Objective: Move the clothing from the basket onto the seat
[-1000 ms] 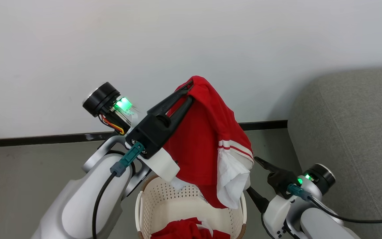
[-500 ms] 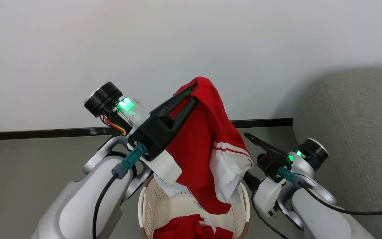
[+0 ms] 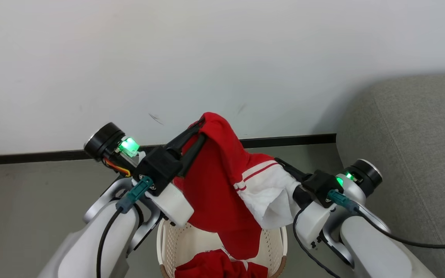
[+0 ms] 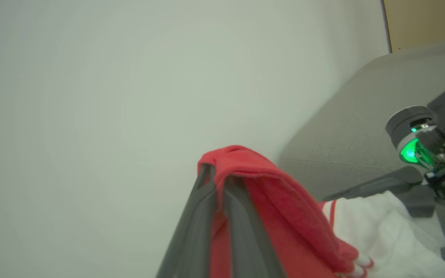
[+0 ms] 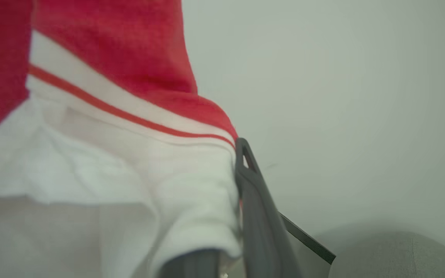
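A red garment of the clothing point(image 3: 214, 185) hangs above the cream basket point(image 3: 174, 239). My left gripper point(image 3: 200, 129) is shut on its top fold, seen close in the left wrist view as a red fold point(image 4: 269, 193) between my left gripper's fingers point(image 4: 215, 173). My right gripper point(image 3: 284, 169) is shut on the garment's white sleeve point(image 3: 272, 197) just below the striped trim; in the right wrist view that sleeve point(image 5: 110, 162) covers one finger of the right gripper point(image 5: 235, 158). More red clothing point(image 3: 211, 268) lies in the basket. The grey seat point(image 3: 419, 146) stands to the right.
A white wall with a dark baseboard point(image 3: 33, 157) runs close behind the basket. Grey floor point(image 3: 33, 200) lies to the left. The seat's rounded arm point(image 4: 354, 135) is just right of my right wrist.
My right gripper rose from beside the basket to the white sleeve and shut on it. The left gripper with the garment now sits lower in the head view.
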Robot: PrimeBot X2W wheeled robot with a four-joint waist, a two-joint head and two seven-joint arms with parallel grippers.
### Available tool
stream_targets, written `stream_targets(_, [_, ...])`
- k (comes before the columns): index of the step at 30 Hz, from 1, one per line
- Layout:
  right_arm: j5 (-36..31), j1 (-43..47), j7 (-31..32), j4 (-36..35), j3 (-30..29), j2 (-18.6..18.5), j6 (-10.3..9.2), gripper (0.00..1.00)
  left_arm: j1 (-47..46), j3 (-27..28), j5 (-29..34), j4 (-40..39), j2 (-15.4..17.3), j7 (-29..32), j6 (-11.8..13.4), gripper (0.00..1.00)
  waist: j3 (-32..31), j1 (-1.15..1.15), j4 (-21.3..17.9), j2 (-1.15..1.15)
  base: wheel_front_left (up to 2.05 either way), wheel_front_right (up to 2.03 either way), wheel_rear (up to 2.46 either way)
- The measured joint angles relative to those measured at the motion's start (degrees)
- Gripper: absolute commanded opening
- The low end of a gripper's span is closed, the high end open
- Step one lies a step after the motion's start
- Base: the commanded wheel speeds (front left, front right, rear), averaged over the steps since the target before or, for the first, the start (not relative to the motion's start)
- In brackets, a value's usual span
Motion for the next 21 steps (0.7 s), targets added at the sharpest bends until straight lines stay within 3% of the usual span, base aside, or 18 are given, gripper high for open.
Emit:
stream_targets(14, [8.2, 1.5, 0.0, -3.1, -7.1, -1.3, 0.00, 0.00, 7.4, 2.9, -4.4, 5.0, 0.6, -0.6, 1.6, 0.00, -0.4, 0.00, -2.6, 0.00, 0.00, 0.00, 0.00])
stream_targets(16, [9.9, 1.5, 0.0, -3.5, -7.9, -1.4, 0.00, 0.00, 8.0, 3.1, -4.9, 5.5, 0.4, -1.0, 1.6, 0.43, -0.5, 0.00, -3.1, 0.00, 0.00, 0.00, 0.00])
stream_targets(17, [10.6, 1.5, 0.0, -3.7, -8.2, -1.4, 0.00, 0.00, 8.3, 3.1, -5.1, 5.7, 0.3, -1.2, 1.6, 0.77, -0.6, 0.00, -3.3, 0.00, 0.00, 0.00, 0.00])
stream_targets(18, [11.0, 1.5, 0.0, -3.8, -8.4, -1.5, 0.00, 0.00, 8.6, 3.1, -5.4, 5.8, 0.2, -1.4, 1.6, 1.00, -0.6, 0.00, -3.6, 0.00, 0.00, 0.00, 0.00])
stream_targets(21, [12.7, 1.5, 0.0, -4.2, -8.7, -1.9, 0.00, 0.00, 8.6, 3.3, -6.8, 6.1, -0.5, -2.1, 1.6, 1.00, -0.8, 0.00, -4.3, 0.00, 0.00, 0.00, 0.00])
